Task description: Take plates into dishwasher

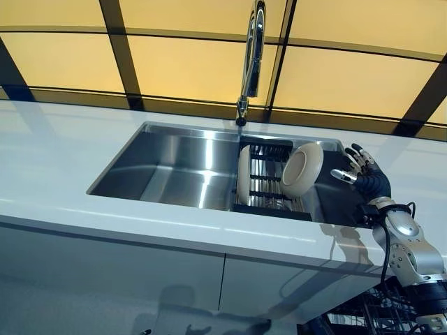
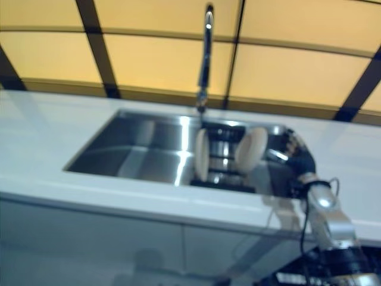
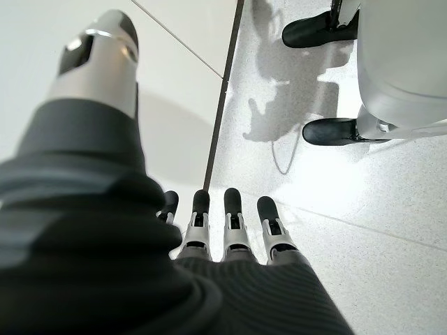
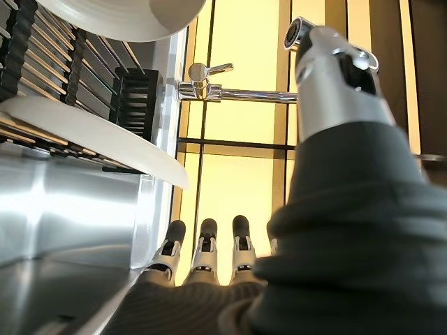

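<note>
Two cream plates stand on edge in a black rack [image 1: 269, 183] in the right half of the steel sink [image 1: 174, 167]. The nearer plate [image 1: 302, 169] leans right; the other plate [image 1: 244, 174] stands at the rack's left end. My right hand [image 1: 363, 171] hovers open just right of the leaning plate, fingers straight, touching nothing. In the right wrist view the plates [image 4: 91, 136] show past my open fingers [image 4: 202, 248]. My left hand [image 3: 223, 223] hangs open above the floor, holding nothing. The dishwasher's dark rack [image 1: 377, 314] peeks in at the lower right.
A tall chrome tap [image 1: 251, 56] rises behind the sink's middle. White countertop [image 1: 56, 160] surrounds the sink, with cabinet fronts [image 1: 140, 279] below. My own dark feet [image 3: 335, 129] stand on the speckled floor near my left hand.
</note>
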You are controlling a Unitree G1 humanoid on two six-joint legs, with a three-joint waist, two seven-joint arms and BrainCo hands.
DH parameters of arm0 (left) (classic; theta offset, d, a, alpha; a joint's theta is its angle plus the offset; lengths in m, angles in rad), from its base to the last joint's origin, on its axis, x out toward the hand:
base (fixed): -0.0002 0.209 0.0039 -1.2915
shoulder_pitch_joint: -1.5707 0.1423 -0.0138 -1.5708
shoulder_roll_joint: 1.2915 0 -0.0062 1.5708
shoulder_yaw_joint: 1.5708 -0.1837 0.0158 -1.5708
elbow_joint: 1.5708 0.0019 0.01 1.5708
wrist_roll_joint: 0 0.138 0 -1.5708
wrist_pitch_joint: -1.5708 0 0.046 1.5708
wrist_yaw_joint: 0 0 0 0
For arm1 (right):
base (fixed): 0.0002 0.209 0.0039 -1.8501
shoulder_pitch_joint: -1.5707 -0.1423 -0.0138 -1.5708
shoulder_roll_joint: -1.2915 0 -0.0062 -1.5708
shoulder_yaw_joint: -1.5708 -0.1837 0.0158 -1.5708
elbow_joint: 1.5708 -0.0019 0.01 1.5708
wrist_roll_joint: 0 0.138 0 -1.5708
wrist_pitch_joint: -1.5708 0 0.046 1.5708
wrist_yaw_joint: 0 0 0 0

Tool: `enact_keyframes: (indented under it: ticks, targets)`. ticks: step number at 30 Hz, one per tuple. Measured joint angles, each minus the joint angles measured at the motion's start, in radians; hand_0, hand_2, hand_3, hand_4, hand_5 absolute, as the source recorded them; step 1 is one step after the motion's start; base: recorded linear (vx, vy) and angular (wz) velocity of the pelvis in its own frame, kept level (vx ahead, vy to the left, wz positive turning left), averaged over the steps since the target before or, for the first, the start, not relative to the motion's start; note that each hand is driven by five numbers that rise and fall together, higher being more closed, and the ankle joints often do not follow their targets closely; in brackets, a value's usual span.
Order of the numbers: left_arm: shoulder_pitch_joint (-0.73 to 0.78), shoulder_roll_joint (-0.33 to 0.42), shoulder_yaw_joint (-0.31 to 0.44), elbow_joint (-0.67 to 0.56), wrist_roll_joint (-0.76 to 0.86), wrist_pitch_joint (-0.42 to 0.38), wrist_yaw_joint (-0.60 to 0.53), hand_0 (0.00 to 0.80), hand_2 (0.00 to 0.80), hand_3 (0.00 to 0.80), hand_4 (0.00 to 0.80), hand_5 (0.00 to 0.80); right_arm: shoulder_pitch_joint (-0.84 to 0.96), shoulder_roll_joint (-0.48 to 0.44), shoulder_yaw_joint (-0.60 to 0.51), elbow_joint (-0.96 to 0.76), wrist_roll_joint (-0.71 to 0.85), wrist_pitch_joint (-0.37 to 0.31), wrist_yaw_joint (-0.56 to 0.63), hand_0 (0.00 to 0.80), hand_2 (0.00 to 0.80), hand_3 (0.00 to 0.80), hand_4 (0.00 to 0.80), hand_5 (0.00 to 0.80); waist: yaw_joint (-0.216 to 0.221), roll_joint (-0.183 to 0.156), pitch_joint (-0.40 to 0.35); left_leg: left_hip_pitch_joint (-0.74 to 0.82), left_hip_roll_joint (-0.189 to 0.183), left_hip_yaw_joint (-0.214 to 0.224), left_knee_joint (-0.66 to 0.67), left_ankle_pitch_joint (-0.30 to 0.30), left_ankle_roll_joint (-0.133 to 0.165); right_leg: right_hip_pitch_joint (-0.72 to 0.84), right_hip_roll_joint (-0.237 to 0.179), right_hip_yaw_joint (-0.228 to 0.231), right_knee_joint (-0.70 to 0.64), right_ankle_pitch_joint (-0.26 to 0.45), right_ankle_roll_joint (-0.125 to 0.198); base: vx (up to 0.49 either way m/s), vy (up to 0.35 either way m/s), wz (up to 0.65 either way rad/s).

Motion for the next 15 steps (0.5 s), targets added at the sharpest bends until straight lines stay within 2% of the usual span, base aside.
enact_keyframes:
  ticks: [9, 15]
  targets:
    - [0.010, 0.023, 0.000, 0.007, 0.000, 0.005, 0.000, 0.000, 0.000, 0.000, 0.000, 0.000, -0.006, 0.000, 0.001, 0.055, 0.178, 0.121, 0.034, 0.000, 0.000, 0.000, 0.000, 0.000, 0.005, -0.029, 0.004, 0.013, 0.001, 0.000, 0.000, 0.000, 0.000, 0.014, 0.000, 0.000, 0.000, -0.003, 0.004, 0.000, 0.000, 0.00]
    - [0.012, 0.028, -0.010, 0.007, 0.000, 0.005, 0.000, 0.000, 0.000, 0.000, 0.000, 0.000, -0.027, 0.000, 0.006, 0.084, 0.270, 0.181, 0.034, 0.000, 0.000, 0.000, 0.000, 0.000, 0.007, -0.033, 0.002, 0.015, 0.000, 0.000, 0.000, 0.000, 0.000, 0.016, -0.001, -0.001, 0.000, -0.002, 0.005, 0.000, 0.000, 0.00]
